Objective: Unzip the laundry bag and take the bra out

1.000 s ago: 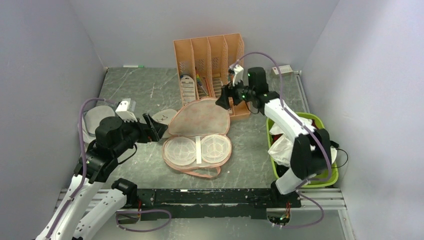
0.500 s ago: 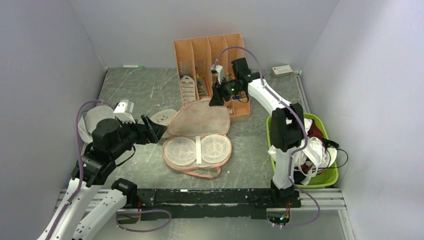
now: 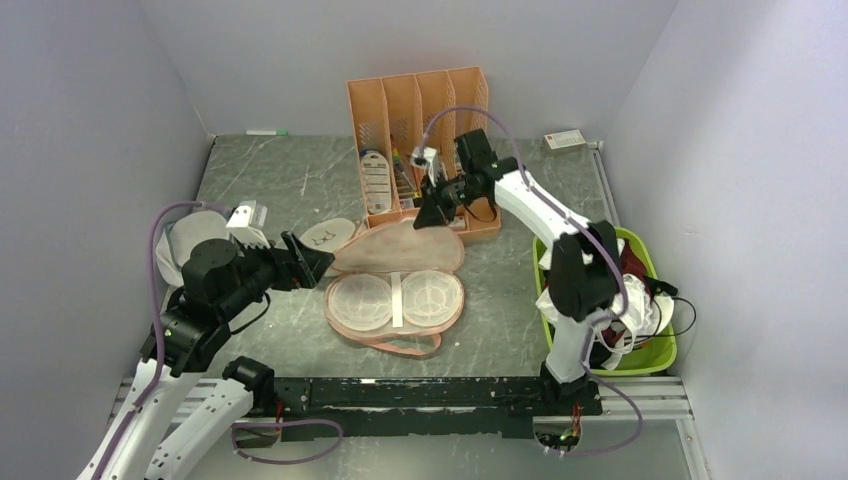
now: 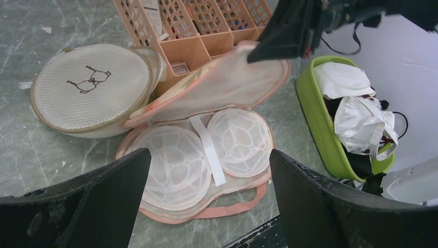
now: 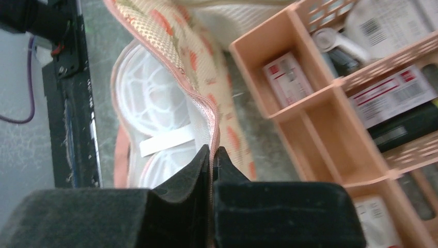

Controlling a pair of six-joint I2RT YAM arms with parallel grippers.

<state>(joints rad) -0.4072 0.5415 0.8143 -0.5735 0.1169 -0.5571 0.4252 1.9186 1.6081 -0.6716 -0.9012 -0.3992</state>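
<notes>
Nearest the arm bases: pink loop strap [image 3: 402, 348] lies flat on the grey marbled worktop [image 3: 270, 180], attached to the near edge of the peach-pink, fruit-print, two-lobed laundry bag [image 3: 395, 322]. The bag sits mid-worktop, between the arms. Its bottom half lies flat and exposed, with two pale round mesh domes [image 3: 362, 300] side by side and a white fabric band [image 3: 397, 298] between them.

Left tool [image 3: 308, 258]: fingers spread wide, holding nothing, hovering just left of the bag and pointing at it. Beside it, further back, is a small round beige mesh pouch with a glasses drawing [image 4: 90, 85], touching or tucked under the lid's left edge. Not a task item.

Right side: green plastic bin [image 4: 316, 119] with white and dark garments in it, apart from the bag.

Further back: the bag's printed lid flap [image 3: 400, 242] is raised off the bottom half and tilted. Right tool [image 5: 213, 152] is closed tight on the lid's piped zip edge at the far side, pinching it. Just behind that is an orange perforated plastic desk organiser [image 3: 420, 100] with boxes and cards in its slots.

Progress, judged: unzip looks done, since the lid is free all round except the hinge side and the interior shows. Removal can't be judged either way. Cannot tell whether a bra sits under the mesh domes; only mesh and the band are visible. Left to do: once the bag is empty, fold the lid down over the bottom half with the right tool.
</notes>
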